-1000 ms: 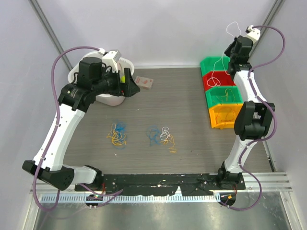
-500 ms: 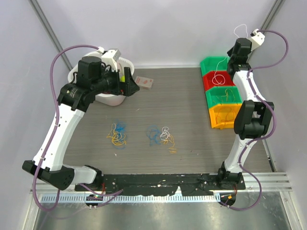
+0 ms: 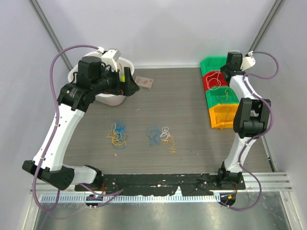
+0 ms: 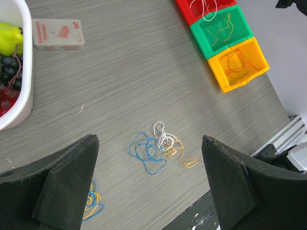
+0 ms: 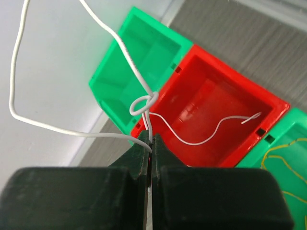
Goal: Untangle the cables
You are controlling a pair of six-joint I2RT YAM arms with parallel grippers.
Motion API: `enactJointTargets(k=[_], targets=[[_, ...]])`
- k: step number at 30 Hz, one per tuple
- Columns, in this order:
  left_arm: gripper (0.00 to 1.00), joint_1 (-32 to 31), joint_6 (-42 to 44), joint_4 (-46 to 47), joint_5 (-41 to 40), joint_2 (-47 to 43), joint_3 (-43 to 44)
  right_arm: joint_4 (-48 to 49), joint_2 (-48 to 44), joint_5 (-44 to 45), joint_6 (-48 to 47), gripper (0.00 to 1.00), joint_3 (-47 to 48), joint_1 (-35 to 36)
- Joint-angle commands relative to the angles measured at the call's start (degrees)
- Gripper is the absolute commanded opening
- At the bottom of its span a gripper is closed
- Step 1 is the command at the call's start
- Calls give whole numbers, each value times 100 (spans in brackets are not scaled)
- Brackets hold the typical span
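Rt-side grab: the white cable (image 5: 147, 120), thin and wiry w/ a small knotted loop, sits pinched between the closed black jaws of the right gripper (image 5: 150, 143) over the red bin (image 5: 178, 79). Its loose tail snakes across that bin's glossy plastic floor. The upper end runs out of my rt-wrist frame. The end green bin (image 5: 158, 36) sits touching it.

Down the same row, the second green bin (image 4: 230, 48) holds yellowish strands and the orange bin (image 4: 248, 80) holds red-orange ones.

Mid-table, a curly blue cable (image 4: 146, 152), a white curl (image 4: 163, 136) and yellow-orange strands (image 4: 180, 153) lie in one small tangle on the grey wood-grain table (image 4: 124, 72). I can't tell which strands cross. A second clump (image 3: 117, 135), blue and yellow, lies to its left, partly hidden in my left-wrist view.

The left gripper (image 4: 149, 141) hangs high above the tangle, matte pads spread wide, holding nothing. At the frame edge are a white bowl (image 4: 24, 86) of fruit, cut off, and a small printed box (image 4: 58, 33).
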Motion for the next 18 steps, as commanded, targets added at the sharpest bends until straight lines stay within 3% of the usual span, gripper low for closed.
enactJointTargets(k=[1, 9, 18], targets=[[92, -29, 36, 138, 22, -194, -15, -1054, 295, -194, 1004, 1, 397, 21], [93, -29, 176, 68, -153, -361, -86, -2796, 1182, -510, 1715, 1, 1706, -155], [93, -73, 150, 59, -100, -405, -60, -3009, 1737, -529, 2209, 1, 2585, -462]])
